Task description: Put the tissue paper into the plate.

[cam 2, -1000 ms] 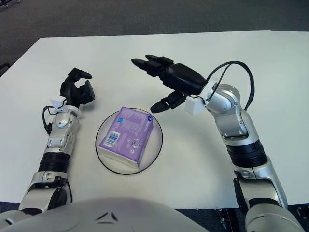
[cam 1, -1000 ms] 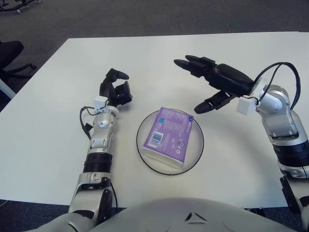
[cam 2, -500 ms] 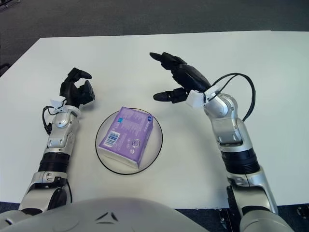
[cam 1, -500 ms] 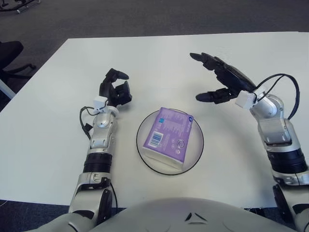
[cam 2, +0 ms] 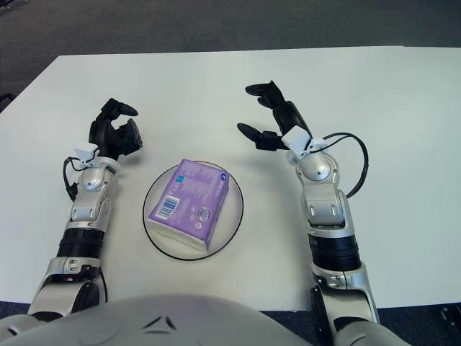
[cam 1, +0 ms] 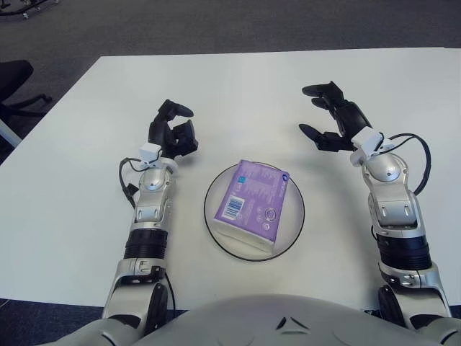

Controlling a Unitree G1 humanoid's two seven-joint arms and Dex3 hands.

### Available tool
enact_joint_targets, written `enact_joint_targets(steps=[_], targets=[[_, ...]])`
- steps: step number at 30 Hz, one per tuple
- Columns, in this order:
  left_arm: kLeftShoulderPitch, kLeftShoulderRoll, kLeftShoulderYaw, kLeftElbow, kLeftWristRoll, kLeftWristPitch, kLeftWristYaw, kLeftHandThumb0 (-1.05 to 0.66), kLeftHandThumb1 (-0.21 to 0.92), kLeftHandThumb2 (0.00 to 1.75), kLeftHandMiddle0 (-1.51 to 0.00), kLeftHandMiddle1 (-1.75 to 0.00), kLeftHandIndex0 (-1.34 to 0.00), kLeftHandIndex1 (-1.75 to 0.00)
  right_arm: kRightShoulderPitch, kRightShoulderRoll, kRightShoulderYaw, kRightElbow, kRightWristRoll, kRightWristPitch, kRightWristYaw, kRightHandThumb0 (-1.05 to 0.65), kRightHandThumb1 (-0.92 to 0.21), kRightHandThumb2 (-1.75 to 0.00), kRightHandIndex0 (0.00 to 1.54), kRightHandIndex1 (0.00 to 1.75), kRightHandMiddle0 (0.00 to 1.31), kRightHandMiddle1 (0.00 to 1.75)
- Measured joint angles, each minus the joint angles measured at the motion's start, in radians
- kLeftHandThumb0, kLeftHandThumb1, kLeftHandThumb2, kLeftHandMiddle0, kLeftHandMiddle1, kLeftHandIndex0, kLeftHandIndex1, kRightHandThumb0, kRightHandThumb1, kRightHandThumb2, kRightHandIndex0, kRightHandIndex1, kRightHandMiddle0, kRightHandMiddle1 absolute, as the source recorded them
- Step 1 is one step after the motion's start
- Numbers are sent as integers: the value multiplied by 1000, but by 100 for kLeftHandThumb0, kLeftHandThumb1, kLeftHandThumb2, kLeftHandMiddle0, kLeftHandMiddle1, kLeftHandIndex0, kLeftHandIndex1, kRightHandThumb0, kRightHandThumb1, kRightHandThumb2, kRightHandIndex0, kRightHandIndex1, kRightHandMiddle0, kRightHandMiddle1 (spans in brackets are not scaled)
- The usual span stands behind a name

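Note:
A purple pack of tissue paper lies inside the white, dark-rimmed plate near the table's front middle. My right hand is raised to the right of and beyond the plate, fingers spread and empty, well apart from the pack. My left hand shows to the left of the plate, its black fingers curled with nothing between them.
The white table stretches wide around the plate. A dark office chair stands off the table's left edge on the grey carpet. My own torso shows at the bottom of the view.
My right hand has drawn back from above the plate's far right side toward the right, and its forearm has swung in closer to my body. The left hand and the pack stayed put.

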Motion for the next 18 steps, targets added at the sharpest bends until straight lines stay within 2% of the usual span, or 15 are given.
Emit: enact_joint_targets(steps=[5, 7, 9, 17, 18], targets=[[9, 6, 0, -14, 10, 0, 1, -44, 46, 115, -123, -175, -50, -175, 2, 31, -36, 6, 57, 38, -63, -46, -57, -102, 22, 112, 0, 152], [15, 9, 0, -23, 10, 0, 1, -44, 45, 115, -123, -175, -51, -175, 6, 44, -46, 6, 77, 51, -88, -39, -77, -73, 21, 115, 12, 165], [19, 12, 1, -28, 10, 0, 1, -44, 45, 115, -122, -175, -51, -175, 11, 53, -55, 6, 94, 62, -111, -37, -84, -62, 21, 117, 16, 170], [32, 17, -1, -44, 10, 3, 2, -44, 45, 116, -124, -175, -51, -175, 29, 97, -88, 62, 165, 62, -174, -37, -78, -71, 26, 126, 27, 174], [33, 17, -1, -47, 10, 3, 2, -44, 45, 116, -124, -175, -51, -175, 30, 100, -93, 80, 177, 53, -176, -24, -76, -71, 33, 129, 29, 174]])
